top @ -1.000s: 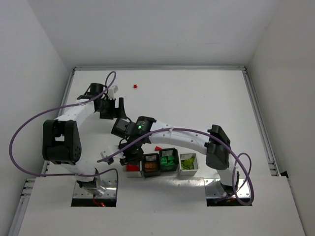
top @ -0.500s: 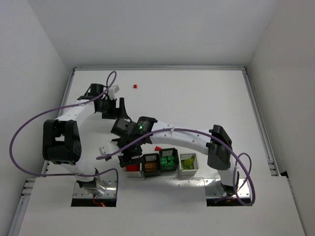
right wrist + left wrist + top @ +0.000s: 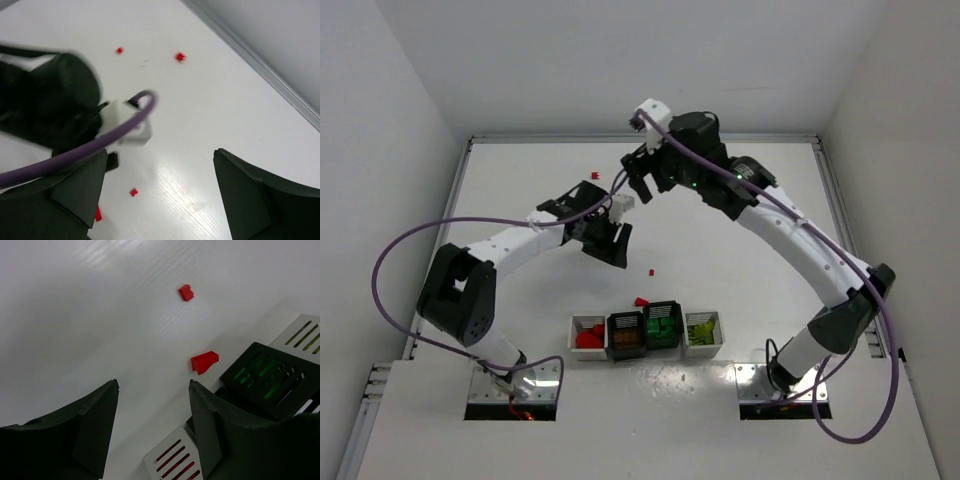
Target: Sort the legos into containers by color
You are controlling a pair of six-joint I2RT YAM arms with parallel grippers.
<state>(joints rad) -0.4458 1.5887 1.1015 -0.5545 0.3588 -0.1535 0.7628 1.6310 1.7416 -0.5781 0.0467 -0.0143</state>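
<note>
Looks like a left gripper (image 3: 153, 385) job: partly open, empty, red wedge (image 3: 205, 362) just ahead, beside the containers (image 3: 260, 375). Right gripper (image 3: 160, 155) wide, empty, near far edge of the table (image 3: 740, 250).

White table (image 3: 750, 240), containers (image 3: 700, 351) near front edge, red legos (image 3: 641, 300) loose — scattered

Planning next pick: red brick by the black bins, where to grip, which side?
Take the red brick from straight above, jaws on its two short ends. It lies flat, close beside the black bin, so its bin-facing long side probably leaves little room.
</note>
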